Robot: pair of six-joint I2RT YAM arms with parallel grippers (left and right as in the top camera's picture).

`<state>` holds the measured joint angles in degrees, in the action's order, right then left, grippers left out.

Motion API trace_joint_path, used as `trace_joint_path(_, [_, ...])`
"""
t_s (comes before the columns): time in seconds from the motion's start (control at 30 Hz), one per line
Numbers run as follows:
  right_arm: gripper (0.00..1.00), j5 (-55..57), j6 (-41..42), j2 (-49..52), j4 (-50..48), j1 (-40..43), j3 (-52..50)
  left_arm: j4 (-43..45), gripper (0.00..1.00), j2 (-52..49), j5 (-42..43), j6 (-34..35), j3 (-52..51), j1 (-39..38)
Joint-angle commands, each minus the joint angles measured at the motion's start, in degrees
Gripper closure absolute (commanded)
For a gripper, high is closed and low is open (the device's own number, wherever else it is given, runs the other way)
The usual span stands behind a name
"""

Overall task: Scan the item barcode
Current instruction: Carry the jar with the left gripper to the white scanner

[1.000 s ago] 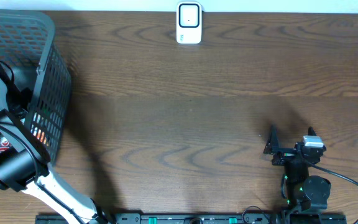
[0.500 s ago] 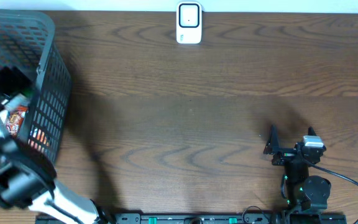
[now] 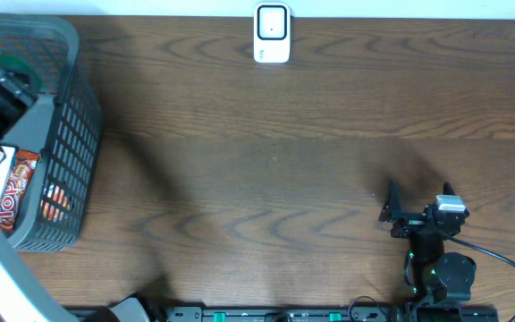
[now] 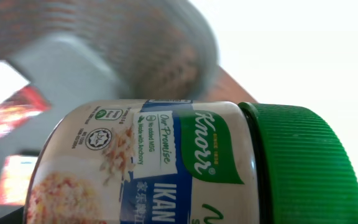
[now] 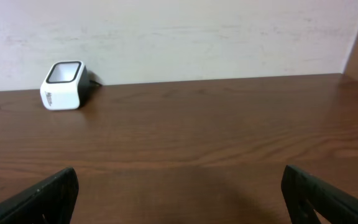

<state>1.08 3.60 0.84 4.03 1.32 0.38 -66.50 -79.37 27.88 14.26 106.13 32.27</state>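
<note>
A Knorr jar with a blue and white label and a green ribbed lid fills the left wrist view, lying sideways close to the camera. My left gripper hovers over the grey basket at the table's far left, shut on the jar. Its fingers are hidden in the wrist view. The jar's green lid peeks out in the overhead view. No barcode shows on the label side I see. The white scanner stands at the back middle of the table. My right gripper rests open and bare at the front right.
Red snack packets lie inside the basket. The right wrist view has the scanner at the far left against the white wall, with bare brown tabletop between it and the right gripper.
My left arm has lifted out of the basket with the jar and swung toward the back left. The packets beneath it are now uncovered. The right arm has not moved.
</note>
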Motion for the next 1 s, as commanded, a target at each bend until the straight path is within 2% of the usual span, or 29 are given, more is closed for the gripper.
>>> trace_joint_path(0.0, [0.01, 0.1, -0.7, -0.4, 0.2, -0.4, -0.1, -0.2, 0.29, 1.1, 7.4, 2.3, 1.0, -4.1])
trace_joint_path(0.27, [0.01, 0.1, -0.7, -0.4, 0.2, -0.4, -0.1, -0.1, 0.29, -0.9, 7.0, 2.6, 1.0, -23.0])
trace_joint_path(0.53, [0.01, 0.1, -0.7, -0.4, 0.2, -0.4, -0.1, 0.4, 0.28, -8.8, -3.7, 3.9, 1.0, -40.2])
trace_joint_path(0.73, [0.01, 0.1, -0.7, -0.4, 0.2, -0.4, -0.1, 1.9, 0.29, -17.1, -7.6, 4.1, 1.0, -48.1])
trace_joint_path(0.97, [0.01, 0.1, -0.7, -0.4, 0.2, -0.4, -0.1, 2.6, 0.29, -28.3, -12.0, 4.1, 1.0, -53.8])
